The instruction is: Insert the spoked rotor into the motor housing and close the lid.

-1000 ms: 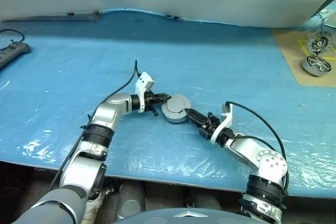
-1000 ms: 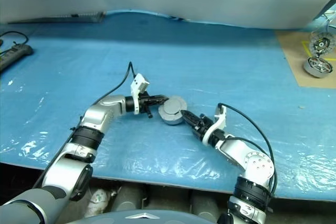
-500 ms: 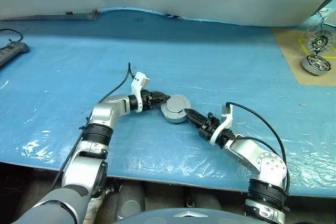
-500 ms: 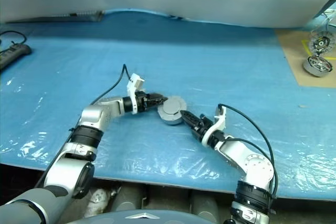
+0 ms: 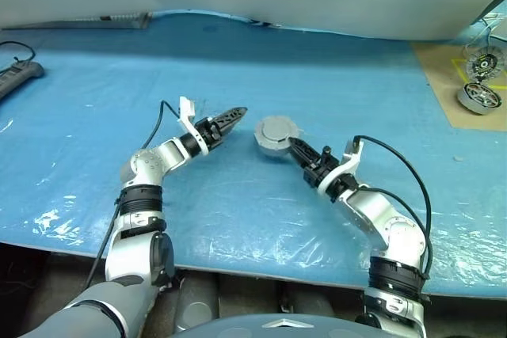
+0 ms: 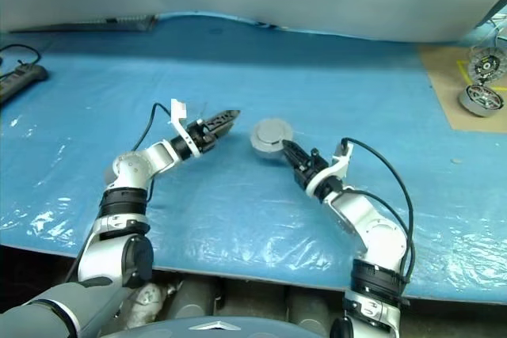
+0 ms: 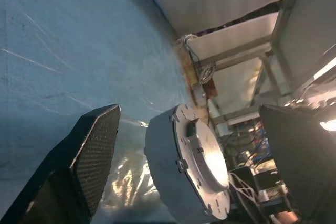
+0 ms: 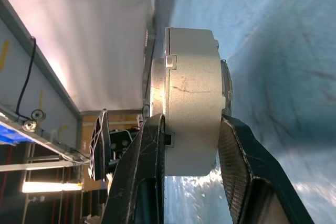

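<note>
While it is lifted off the blue sheet (image 5: 317, 85): the motor housing (image 5: 274, 134) sits mid-table, lid shut.
Right gripper (image 5: 295, 148): clamped across the motor housing's two flat faces, holding it by its near right edge.
Left gripper (image 5: 230, 118): fingers spread, released, just left of the motor housing, not touching.
Far right: a duplicate motor (image 5: 480, 96) on brown board.

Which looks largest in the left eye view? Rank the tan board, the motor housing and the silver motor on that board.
1. tan board, clearly largest.
2-3. motor housing and silver motor look nearly alike. The housing seems slightly bigger, but it is nearer the camera, so I won't rank them.
</note>
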Available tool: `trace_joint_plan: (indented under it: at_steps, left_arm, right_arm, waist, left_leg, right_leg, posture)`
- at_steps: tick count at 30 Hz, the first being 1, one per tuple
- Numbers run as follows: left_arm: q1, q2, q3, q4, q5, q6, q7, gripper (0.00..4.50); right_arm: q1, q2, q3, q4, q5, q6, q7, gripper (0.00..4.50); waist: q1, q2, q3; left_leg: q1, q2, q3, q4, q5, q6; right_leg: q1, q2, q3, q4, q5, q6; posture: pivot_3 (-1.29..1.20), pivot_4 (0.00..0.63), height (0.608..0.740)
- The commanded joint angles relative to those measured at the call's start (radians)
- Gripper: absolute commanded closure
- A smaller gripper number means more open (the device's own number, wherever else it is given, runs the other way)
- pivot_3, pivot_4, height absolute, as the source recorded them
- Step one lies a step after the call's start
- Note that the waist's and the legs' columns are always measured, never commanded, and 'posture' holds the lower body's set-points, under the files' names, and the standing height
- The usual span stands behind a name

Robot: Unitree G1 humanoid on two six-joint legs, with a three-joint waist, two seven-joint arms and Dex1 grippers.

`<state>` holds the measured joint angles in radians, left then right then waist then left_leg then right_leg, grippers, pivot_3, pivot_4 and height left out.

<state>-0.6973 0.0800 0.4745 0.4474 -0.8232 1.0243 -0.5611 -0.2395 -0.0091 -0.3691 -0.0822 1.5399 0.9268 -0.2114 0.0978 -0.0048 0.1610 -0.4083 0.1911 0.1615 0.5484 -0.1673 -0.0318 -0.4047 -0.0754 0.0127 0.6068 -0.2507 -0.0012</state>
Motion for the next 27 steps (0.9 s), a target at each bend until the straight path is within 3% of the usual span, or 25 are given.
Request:
trace_joint_plan:
  at_steps: [1, 9, 27]
  left_arm:
    - [0.009, -0.033, 0.061, -0.048, -0.104, 0.058, 0.081, 0.00]
    - [0.044, -0.099, 0.097, -0.054, -0.203, 0.087, 0.185, 0.00]
    - [0.031, -0.162, 0.055, -0.010, -0.261, 0.097, 0.250, 0.00]
  right_arm:
    - [-0.055, 0.011, 0.029, -0.012, 0.032, -0.026, 0.046, 3.46]
    - [-0.089, 0.008, 0.063, 0.003, 0.040, -0.049, 0.057, 3.46]
    - [-0.087, 0.021, 0.113, -0.017, 0.057, -0.045, 0.061, 3.46]
  waist:
    - [0.000, 0.000, 0.000]
    - [0.003, 0.000, 0.000]
    - [0.002, 0.000, 0.000]
  left_leg:
    - [-0.002, 0.000, -0.002, 0.001, 0.000, 0.000]
    - [-0.012, 0.001, -0.015, 0.012, 0.000, 0.000]
    - [-0.011, 0.000, -0.015, 0.016, 0.000, 0.000]
  right_leg:
    - [0.000, 0.000, -0.003, 0.000, 0.000, 0.000]
    - [0.000, -0.001, -0.014, 0.001, 0.000, 0.001]
    - [0.003, -0.001, -0.015, 0.001, 0.003, 0.004]
  posture:
    - [0.00, 0.150, 0.740]
    - [0.00, 0.150, 0.740]
    - [0.00, 0.150, 0.740]
